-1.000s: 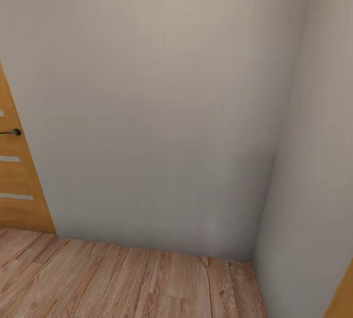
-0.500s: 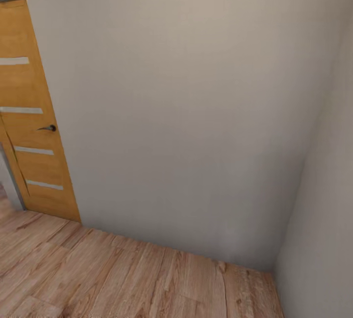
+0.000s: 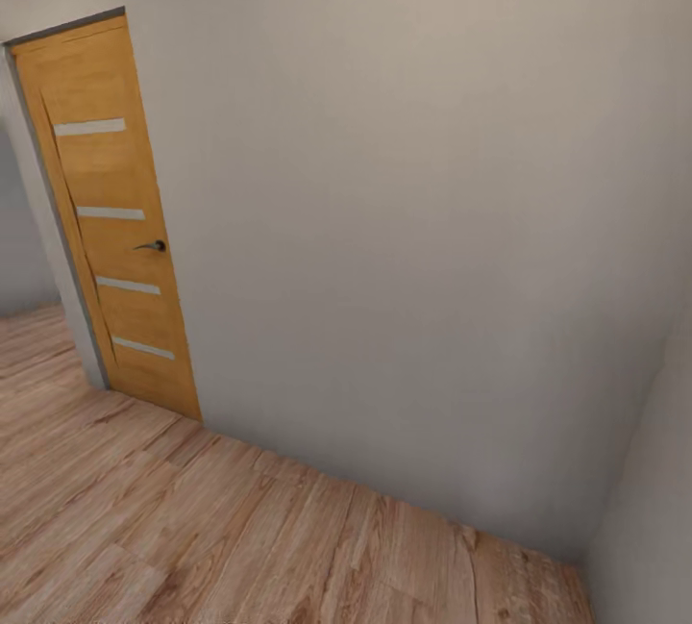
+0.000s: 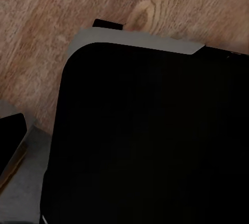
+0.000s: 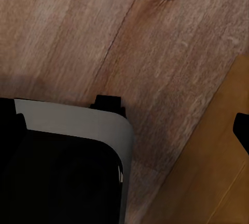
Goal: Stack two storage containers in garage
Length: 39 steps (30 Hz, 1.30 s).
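Along the head view's left side: one orange wooden door [image 3: 111, 220] with pale inset strips and a dark lever handle [image 3: 151, 245], set in a plain beige wall [image 3: 404, 220]; wood-plank floor [image 3: 192, 528] below; a second wall closing a corner at right. Both wrist views: the robot's dark base with grey edging [image 4: 135, 40] over the planks. Hand state, left and right: cannot be told. Storage containers: whereabouts unknown. Risk, judged: the base clipping the door frame or driving into the corner while travelling.
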{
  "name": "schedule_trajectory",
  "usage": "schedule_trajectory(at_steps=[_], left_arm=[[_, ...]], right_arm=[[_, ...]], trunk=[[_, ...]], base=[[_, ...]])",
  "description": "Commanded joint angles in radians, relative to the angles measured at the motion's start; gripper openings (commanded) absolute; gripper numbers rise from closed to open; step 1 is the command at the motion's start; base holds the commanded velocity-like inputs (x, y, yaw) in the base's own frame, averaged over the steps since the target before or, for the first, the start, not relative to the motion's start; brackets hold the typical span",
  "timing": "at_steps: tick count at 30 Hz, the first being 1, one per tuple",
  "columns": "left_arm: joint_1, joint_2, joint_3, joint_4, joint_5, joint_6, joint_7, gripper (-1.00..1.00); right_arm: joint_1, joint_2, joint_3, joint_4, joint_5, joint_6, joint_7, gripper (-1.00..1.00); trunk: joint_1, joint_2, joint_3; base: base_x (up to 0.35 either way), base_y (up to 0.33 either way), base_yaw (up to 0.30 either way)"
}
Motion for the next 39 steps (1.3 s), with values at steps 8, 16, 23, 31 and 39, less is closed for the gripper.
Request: schedule_trajectory(at_steps=[8,16,23,31,39], left_arm=[[0.0,0.001,0.0,0.0,0.006,-0.002,0.0,1.0],[0.0,0.0,0.0,0.0,0.006,-0.002,0.0,1.0],[0.0,0.0,0.0,0.0,0.006,-0.002,0.0,1.0],[0.0,0.0,0.0,0.0,0.006,-0.002,0.0,1.0],[0.0,0.0,0.0,0.0,0.006,-0.002,0.0,1.0]], right_arm=[[-0.001,0.0,-0.003,0.003,0.01,-0.007,0.001,1.0],[-0.001,0.007,0.034,0.003,0.076,-0.007,0.001,1.0],[-0.001,0.008,0.037,0.003,0.088,-0.007,0.001,1.0],[-0.001,0.011,0.039,0.003,0.089,-0.007,0.001,1.0],[-0.001,0.013,0.039,0.003,0.09,-0.007,0.0,1.0]], trunk=[[0.0,-0.001,-0.001],[0.0,-0.001,-0.001],[0.0,-0.001,-0.001],[0.0,-0.001,-0.001],[0.0,-0.001,-0.001]], base=[[0.099,0.0,0.051],[0.305,0.0,0.002],[0.319,0.0,0.0],[0.299,0.0,0.03],[0.168,0.0,0.244]])
